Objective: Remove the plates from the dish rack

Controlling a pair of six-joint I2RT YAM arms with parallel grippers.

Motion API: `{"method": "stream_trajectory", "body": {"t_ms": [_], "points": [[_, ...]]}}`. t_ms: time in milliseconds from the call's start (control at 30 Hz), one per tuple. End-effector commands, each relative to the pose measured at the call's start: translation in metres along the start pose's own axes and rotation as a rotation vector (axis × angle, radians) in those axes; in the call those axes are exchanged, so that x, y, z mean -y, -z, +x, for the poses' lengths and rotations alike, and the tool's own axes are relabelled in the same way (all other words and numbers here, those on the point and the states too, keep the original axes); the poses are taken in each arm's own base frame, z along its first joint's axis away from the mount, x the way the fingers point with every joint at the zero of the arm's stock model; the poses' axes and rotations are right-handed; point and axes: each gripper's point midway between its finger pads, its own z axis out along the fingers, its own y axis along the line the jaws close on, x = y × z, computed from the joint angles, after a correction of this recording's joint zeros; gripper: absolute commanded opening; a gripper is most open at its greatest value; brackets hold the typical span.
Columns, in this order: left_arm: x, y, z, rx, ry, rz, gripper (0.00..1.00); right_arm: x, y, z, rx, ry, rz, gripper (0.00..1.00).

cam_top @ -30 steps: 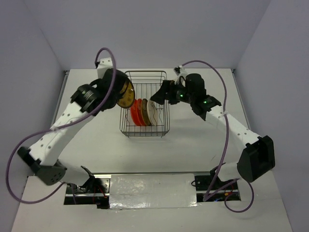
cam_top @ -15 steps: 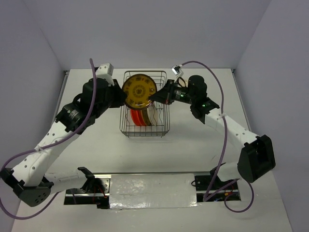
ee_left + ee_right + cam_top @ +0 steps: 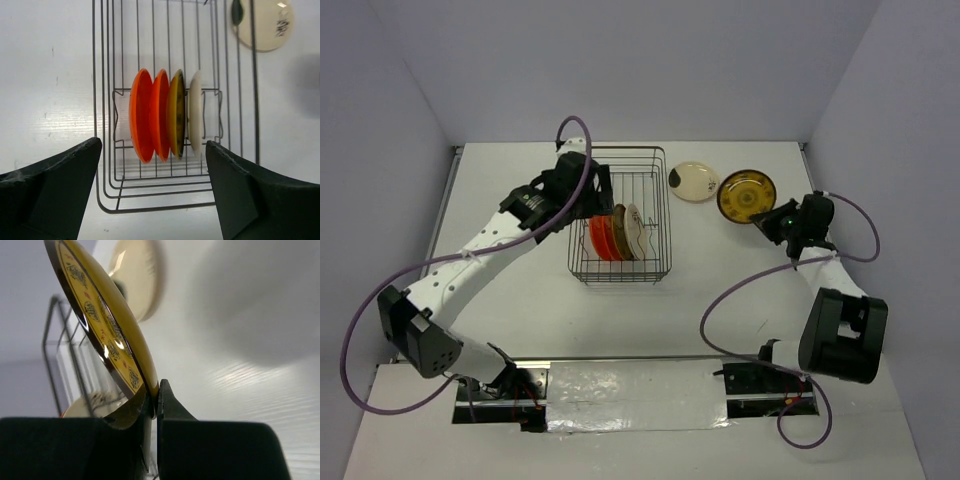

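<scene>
The dish rack (image 3: 623, 277) stands mid-table with two orange plates (image 3: 141, 115), a brown-and-yellow plate (image 3: 176, 114) and a cream plate (image 3: 195, 113) upright in it. My left gripper (image 3: 154, 144) hovers open above them, touching nothing; from above the left gripper (image 3: 601, 190) is over the rack's left side. To the right of the rack, my right gripper (image 3: 155, 392) is shut on the rim of another brown-and-yellow plate (image 3: 100, 325), low over the table (image 3: 746, 196). A cream plate with a dark blotch (image 3: 695, 181) lies flat beside it.
Purple cables loop from both arms. The right arm (image 3: 815, 255) reaches back along the table's right side. The left arm (image 3: 480, 245) crosses the left half. Grey walls close in the table on three sides.
The brown-and-yellow plate passed from my left gripper to my right above the rack. The right arm carried it to the right. The left gripper opened and moved over the rack.
</scene>
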Motion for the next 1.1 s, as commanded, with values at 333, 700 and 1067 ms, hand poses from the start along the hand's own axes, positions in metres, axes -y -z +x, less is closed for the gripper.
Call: {"method": "stream_trajectory", "body": {"t_ms": [333,700,1067], "points": [[-0.005,-0.03,0.017,-0.056,-0.088,-0.109,0.93,0.092,-0.058,-0.054,-0.001,-0.163,0.216,0.5],[-0.015,-0.062,0.04,-0.135,-0.134,-0.238,0.63,0.061,0.029,-0.013,0.208,0.074,0.405,1.0],[-0.035,-0.081,0.063,-0.182,-0.146,-0.397,0.48,-0.054,0.081,0.033,0.183,0.378,0.104,1.0]]}}
